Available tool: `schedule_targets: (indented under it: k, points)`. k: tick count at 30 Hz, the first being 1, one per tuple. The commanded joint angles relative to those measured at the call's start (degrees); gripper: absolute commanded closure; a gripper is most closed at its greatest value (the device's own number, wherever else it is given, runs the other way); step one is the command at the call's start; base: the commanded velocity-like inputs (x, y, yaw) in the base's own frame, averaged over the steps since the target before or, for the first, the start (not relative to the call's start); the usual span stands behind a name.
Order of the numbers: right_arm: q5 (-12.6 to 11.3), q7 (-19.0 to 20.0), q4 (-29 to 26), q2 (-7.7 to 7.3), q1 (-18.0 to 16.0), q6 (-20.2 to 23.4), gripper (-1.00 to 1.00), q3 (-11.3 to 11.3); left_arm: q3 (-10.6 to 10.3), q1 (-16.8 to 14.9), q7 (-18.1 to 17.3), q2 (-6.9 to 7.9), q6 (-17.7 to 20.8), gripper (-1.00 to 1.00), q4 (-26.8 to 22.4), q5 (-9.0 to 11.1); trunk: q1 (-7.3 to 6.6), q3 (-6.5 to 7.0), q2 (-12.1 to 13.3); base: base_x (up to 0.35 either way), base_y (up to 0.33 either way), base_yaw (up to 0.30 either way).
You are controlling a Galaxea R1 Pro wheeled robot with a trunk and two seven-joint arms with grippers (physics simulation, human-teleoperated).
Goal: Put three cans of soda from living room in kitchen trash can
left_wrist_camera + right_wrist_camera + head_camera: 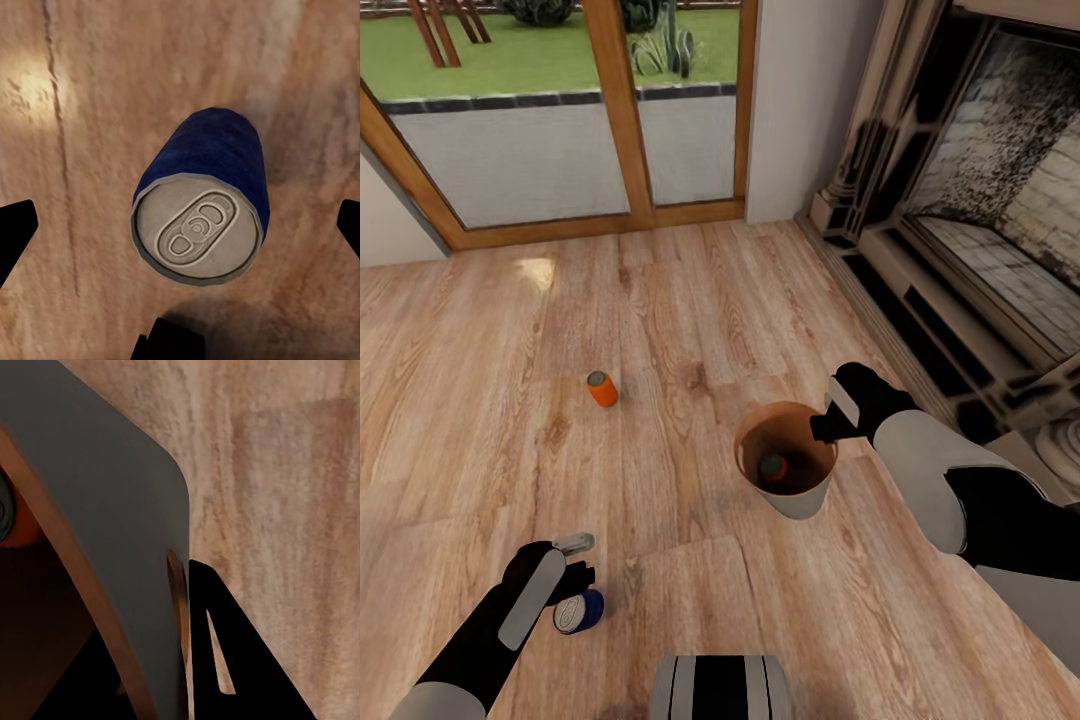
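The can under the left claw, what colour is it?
Dark blue can with a grey metal top, best in the left wrist view.

My black left tool (pixel 582 565) is over a dark blue, grey-topped can (pixel 578 611); the orange can (pixel 601 388) lies on the light wood floor (pixel 690 300).

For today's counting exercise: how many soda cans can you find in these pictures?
3: an orange metal-topped can lying on the wood floor, another orange can inside the round grey-white bin, a dark blue can beneath the left tool.

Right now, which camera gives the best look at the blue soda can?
The left wrist view: the blue can stands upright, large, between the open left claw. The head view shows it small, beside that claw.
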Motion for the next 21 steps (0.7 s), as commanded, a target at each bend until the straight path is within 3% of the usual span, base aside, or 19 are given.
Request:
schedule_targets:
  k: [1,8,9,11,17,21]
  points:
    - [-0.8,0.2,-0.1,-0.01,0.0,0.0,1.00,-0.2,0.0,0.0,0.0,0.00,0.0,-1.00,0.0,0.0,-0.01,0.00,0.0,0.000,0.000,0.000]
    - [-1.0,0.3,-0.3,-0.05,0.1,0.0,1.00,-0.2,0.0,0.0,-0.1,0.00,0.0,-1.00,0.0,0.0,-0.01,0.00,0.0,0.000,0.000,0.000]
    - [0.1,-0.2,-0.3,-0.39,-0.3,0.0,1.00,0.3,0.3,-0.3,0.3,-0.34,0.3,-1.00,-0.3,0.3,-0.01,-0.01,0.0,0.000,0.000,0.000]
    - [-0.4,-0.2,-0.4,-1.03,-0.9,0.0,1.00,0.6,0.7,-1.0,0.9,-0.44,1.0,-1.00,-1.0,0.7,-0.01,-0.01,0.0,0.000,0.000,0.000]
    - [3.9,-0.2,-0.4,-1.10,-2.9,0.0,1.00,3.6,0.7,-1.2,2.2,-0.44,2.9,-1.00,-2.1,0.7,-0.01,-0.01,0.0,0.000,0.000,0.000]
    - [5.2,-0.2,-0.4,-1.10,-4.1,0.0,1.00,3.6,0.7,-1.2,2.2,-0.44,4.2,-1.00,-2.1,0.7,-0.01,-0.01,0.0,0.000,0.000,0.000]
